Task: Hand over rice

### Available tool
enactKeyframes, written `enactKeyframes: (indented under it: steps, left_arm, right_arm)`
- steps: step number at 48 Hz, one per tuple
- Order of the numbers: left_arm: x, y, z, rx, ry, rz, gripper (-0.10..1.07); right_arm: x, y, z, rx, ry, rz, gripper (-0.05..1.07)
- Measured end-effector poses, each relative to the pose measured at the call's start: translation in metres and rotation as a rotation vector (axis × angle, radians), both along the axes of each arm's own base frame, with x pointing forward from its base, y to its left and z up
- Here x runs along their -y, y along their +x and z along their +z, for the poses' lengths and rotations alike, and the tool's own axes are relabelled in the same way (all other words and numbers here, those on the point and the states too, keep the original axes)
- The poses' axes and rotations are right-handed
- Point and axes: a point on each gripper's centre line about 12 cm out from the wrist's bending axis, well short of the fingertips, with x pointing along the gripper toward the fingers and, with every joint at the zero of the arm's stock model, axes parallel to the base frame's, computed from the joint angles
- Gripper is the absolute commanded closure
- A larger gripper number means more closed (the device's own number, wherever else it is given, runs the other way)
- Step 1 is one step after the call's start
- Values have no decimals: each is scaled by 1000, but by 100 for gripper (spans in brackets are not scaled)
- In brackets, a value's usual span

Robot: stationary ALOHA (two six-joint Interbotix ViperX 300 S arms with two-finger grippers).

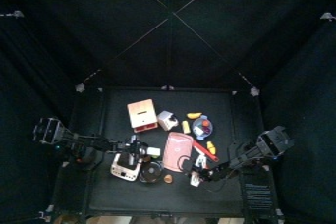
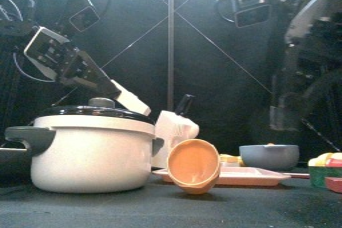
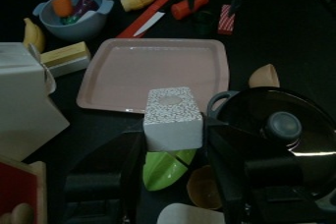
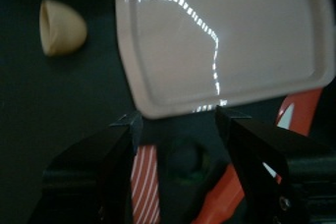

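Black curtains pen in a small black table [image 1: 98, 105] crowded with play kitchen things. Near the front left stands a white pot [image 2: 91, 148] with a black lid. A flat pink tray lies mid-table, free of both arms. Right gripper [image 4: 179, 130] hovers wide at its edge; left gripper [image 3: 164, 184] holds a white speckled block, probably the rice, near the pot.

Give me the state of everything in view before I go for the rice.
pink tray: lying flat on the table, ungripped.
right gripper: open, by the tray's edge.
left gripper: holding a white speckled block, by the pot.
pot: upright, lid on.
bowl: upright, small items inside.
tan cup: tipped on its side.
knife: lying flat.
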Motion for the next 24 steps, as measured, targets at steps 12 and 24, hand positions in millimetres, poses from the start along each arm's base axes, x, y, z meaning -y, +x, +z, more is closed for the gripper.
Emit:
enactKeyframes:
  steps: [12,24]
  left_arm:
    - [0,0,0,5,2,0,34]
    - [0,2,5,41,6,0,34]
  right_arm:
    - [33,43,40,184,-171,76,11]
    - [56,74,47,276,-149,142,11]
